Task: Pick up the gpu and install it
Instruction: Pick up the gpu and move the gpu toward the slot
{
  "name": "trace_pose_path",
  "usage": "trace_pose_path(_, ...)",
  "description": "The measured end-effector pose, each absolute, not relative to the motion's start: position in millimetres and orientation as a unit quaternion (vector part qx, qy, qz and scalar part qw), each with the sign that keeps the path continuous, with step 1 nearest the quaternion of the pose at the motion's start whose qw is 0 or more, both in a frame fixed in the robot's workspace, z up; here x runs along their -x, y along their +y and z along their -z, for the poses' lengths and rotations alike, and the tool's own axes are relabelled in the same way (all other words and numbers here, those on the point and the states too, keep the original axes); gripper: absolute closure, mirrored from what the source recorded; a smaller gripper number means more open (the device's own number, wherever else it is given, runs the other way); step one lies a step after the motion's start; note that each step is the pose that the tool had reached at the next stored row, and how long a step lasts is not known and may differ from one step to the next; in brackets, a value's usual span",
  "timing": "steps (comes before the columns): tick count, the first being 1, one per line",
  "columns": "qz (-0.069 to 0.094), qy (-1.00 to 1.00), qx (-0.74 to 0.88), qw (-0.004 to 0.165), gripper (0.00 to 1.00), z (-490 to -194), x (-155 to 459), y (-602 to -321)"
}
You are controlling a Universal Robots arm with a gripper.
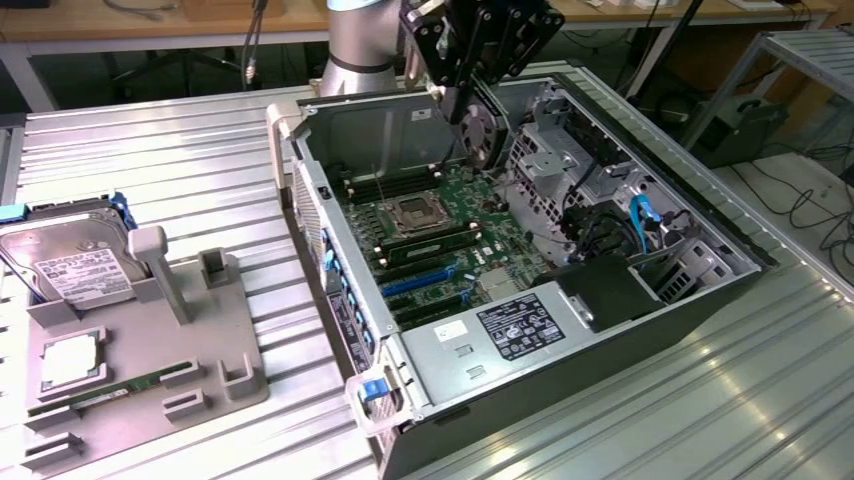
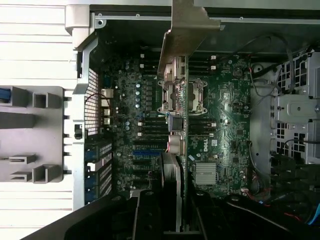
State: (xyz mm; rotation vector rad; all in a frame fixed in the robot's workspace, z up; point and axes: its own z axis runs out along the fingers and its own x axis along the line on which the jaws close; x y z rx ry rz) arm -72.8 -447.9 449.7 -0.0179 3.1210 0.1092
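Note:
The gpu (image 1: 458, 103) hangs edge-on above the open computer case (image 1: 694, 300), over its far end near the drive cages. My gripper (image 1: 463, 80) is shut on it from above. In the wrist view the gpu (image 2: 181, 125) runs as a thin edge across the middle of the picture, with its pale metal bracket (image 2: 187, 30) at the end far from my gripper (image 2: 175, 220). Dark fingers (image 2: 147, 215) clamp the card from both sides. Beneath it lies the green motherboard (image 2: 225, 110) with its processor socket (image 1: 416, 212) and blue expansion slots (image 1: 420, 282).
A grey holder (image 1: 200, 330) stands on the ribbed metal table at the exterior view's left, carrying a silver hard drive (image 1: 74, 265), a processor chip (image 1: 67, 360) and a memory stick (image 1: 120, 390). Inside the case are drive cages (image 1: 547, 160), cables (image 1: 641, 225) and a power supply (image 1: 514, 330).

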Motion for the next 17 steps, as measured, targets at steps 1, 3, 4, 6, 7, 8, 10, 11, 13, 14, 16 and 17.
trace_pose_path(1, -0.035, 0.999, 0.006, 0.009, 0.73, -450, 72, -448)
trace_pose_path(3, -0.035, 0.999, 0.006, 0.009, 0.73, -450, 70, -448)
trace_pose_path(4, -0.035, 0.999, 0.006, 0.009, 0.73, -450, 68, -448)
trace_pose_path(6, -0.035, 0.999, 0.006, 0.009, 0.73, -450, 66, -448)
trace_pose_path(7, -0.035, 0.999, 0.006, 0.009, 0.73, -450, 66, -448)
trace_pose_path(8, -0.035, 0.999, 0.006, 0.009, 0.73, -450, 65, -448)
trace_pose_path(10, -0.035, 0.999, 0.006, 0.009, 0.73, -450, 63, -448)
trace_pose_path(11, -0.035, 0.999, 0.006, 0.009, 0.73, -450, 62, -448)
trace_pose_path(13, -0.035, 0.999, 0.006, 0.009, 0.73, -450, 60, -448)
trace_pose_path(14, -0.035, 0.999, 0.006, 0.009, 0.73, -450, 59, -448)
trace_pose_path(16, -0.035, 0.999, 0.006, 0.009, 0.73, -450, 56, -448)
trace_pose_path(17, -0.035, 0.999, 0.006, 0.009, 0.73, -450, 54, -448)
